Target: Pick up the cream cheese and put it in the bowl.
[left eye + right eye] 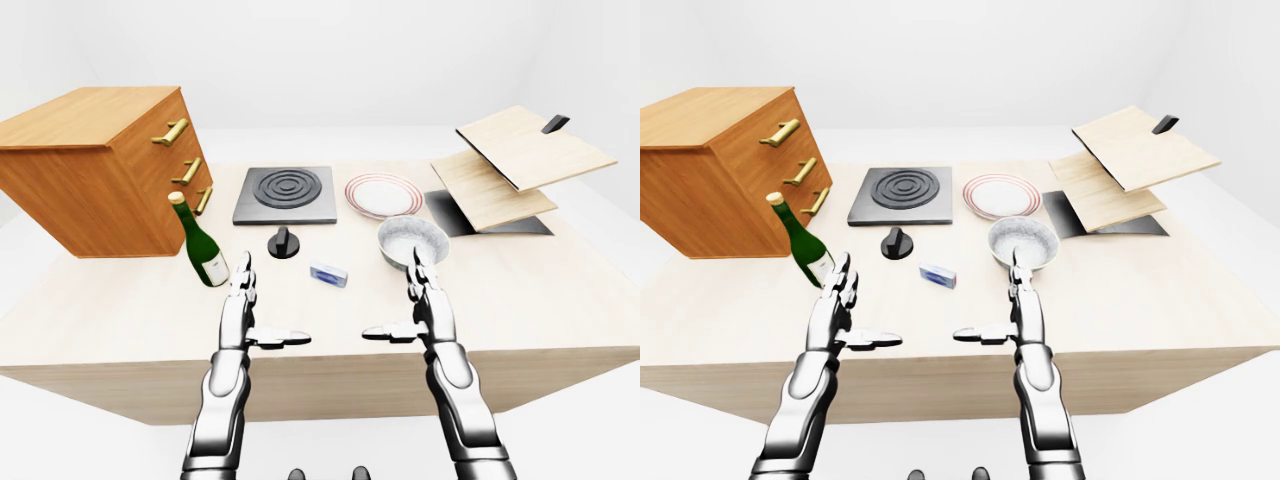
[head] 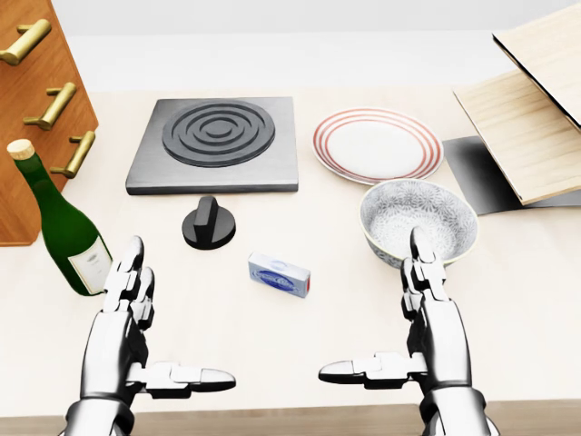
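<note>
The cream cheese is a small blue and white box lying flat on the table, in the middle of the head view. To its right and slightly higher stands the patterned grey bowl, with nothing in it. My left hand hovers open at the lower left, fingers straight and thumb pointing inward. At the lower right my right hand mirrors it, also open, its fingertips just below the bowl's rim. Neither hand touches the box, which lies between and above them.
A tilted green wine bottle stands beside my left hand. Above the box are a black knob, a stove plate and a red-rimmed plate. A wooden drawer cabinet stands left, wooden boards right.
</note>
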